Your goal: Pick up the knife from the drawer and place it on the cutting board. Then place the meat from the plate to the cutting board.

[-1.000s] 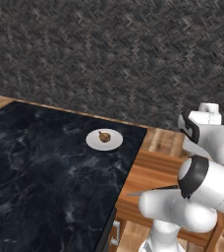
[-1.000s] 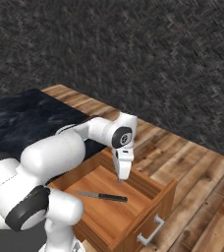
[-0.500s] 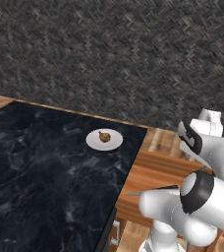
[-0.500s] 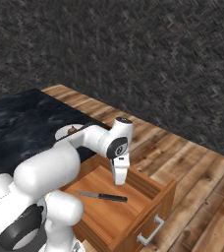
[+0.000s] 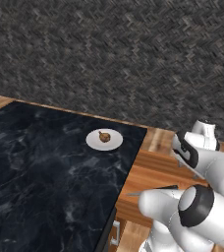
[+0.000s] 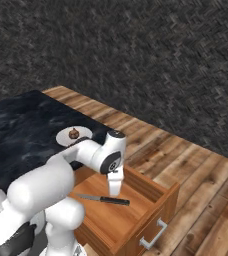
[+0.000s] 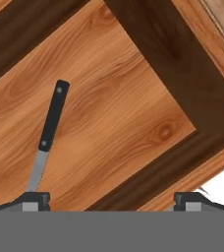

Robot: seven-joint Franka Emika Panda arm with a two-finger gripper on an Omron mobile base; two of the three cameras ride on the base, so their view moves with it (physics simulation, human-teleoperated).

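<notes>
I see the black marble counter (image 5: 45,172) filling the left of my left base view, with wooden floor beyond its right edge. The drawer (image 6: 131,210) stands pulled out below the counter's right edge, its metal handle facing away from the counter. The white plate (image 5: 104,140) sits near the counter's far right corner, with the meat (image 5: 104,136) on its middle. My pincer (image 6: 115,187) hangs over the drawer, jaws spread wide and holding nothing. The knife (image 6: 103,199) lies flat on the drawer floor, its long axis roughly front to back, dark handle toward the drawer front, blade toward the back.
</notes>
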